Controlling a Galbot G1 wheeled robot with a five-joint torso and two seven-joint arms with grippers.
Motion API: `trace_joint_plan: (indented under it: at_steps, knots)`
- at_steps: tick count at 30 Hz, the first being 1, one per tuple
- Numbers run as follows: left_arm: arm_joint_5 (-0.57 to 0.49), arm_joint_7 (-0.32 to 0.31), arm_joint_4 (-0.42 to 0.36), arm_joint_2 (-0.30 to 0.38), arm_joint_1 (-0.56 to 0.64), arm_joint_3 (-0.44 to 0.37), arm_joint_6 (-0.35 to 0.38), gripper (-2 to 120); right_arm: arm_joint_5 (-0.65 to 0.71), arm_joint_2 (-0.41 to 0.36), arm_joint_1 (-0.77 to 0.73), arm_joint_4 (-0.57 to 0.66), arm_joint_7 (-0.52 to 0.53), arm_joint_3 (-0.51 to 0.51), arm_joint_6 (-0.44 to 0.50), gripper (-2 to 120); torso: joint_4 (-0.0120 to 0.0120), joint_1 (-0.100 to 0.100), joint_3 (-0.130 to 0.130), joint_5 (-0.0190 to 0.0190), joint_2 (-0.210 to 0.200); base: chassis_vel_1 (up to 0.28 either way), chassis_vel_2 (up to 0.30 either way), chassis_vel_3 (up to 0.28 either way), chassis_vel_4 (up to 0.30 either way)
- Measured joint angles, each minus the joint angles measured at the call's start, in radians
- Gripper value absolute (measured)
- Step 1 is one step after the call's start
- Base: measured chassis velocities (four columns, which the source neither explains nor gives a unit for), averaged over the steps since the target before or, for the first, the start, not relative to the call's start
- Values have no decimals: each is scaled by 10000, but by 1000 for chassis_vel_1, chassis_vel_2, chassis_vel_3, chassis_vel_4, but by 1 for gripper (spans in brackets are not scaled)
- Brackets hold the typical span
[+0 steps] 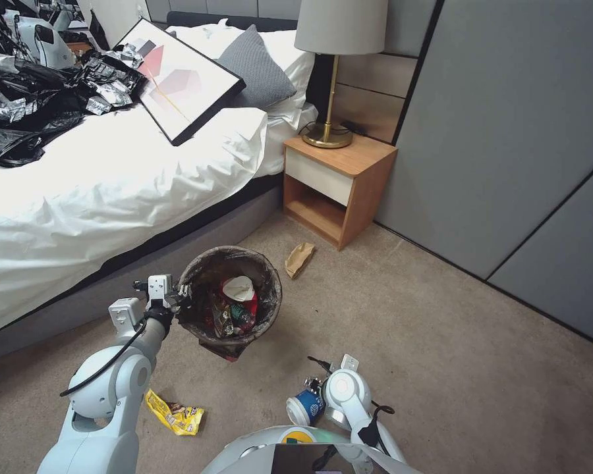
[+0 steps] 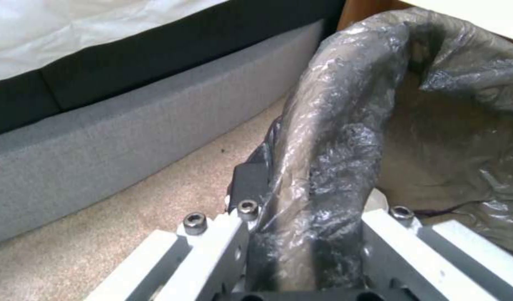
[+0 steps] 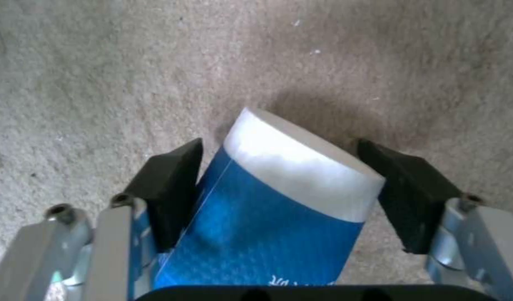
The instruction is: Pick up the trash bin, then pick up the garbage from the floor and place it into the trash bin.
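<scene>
A hotel-style bedroom, mid-cleanup: my left gripper (image 1: 178,295) is clamped on the rim of the trash bin (image 1: 230,299), its fingers (image 2: 234,225) pinching the bag-wrapped lip from both sides, and the bin hangs clear of the floor (image 1: 408,342) beside the long side of the bed (image 1: 112,191). The bin's mouth faces up and tips slightly toward me, with cups and wrappers already lying inside.

Down low on my other side, my right gripper (image 1: 308,395) has the blue-white cup (image 3: 279,217) between its black pads (image 3: 170,192). The near pad touches the cup's wall; the far one stands just off it, so I would call this a loose hold at best. Whether the cup is off the carpet I cannot tell. Its long axis lies slanted between my fingers, white end pointing away from me and down toward the carpet.

I judge the cup to be light, thin-walled and easy to crush, so a gentle squeeze across the blue body, behind the stiffer white end, looks like the safest place to hold it. The bin seems light too, but its slick liner could creep under my fingers, and held by one edge it will want to swing.

On the carpet lie a yellow wrapper (image 1: 174,413) by my left arm, and a crumpled brown paper (image 1: 299,259) in front of the nightstand (image 1: 339,178).
</scene>
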Motion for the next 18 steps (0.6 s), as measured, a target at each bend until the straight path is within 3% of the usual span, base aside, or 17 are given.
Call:
trace_joint_plan:
  at_steps: [18]
  knots:
    - [-16,31,115,30,-41,-61,-24,5,-114,71,202,-185,93,59,92,63,6,0,-1,14,1,0,0,0,0]
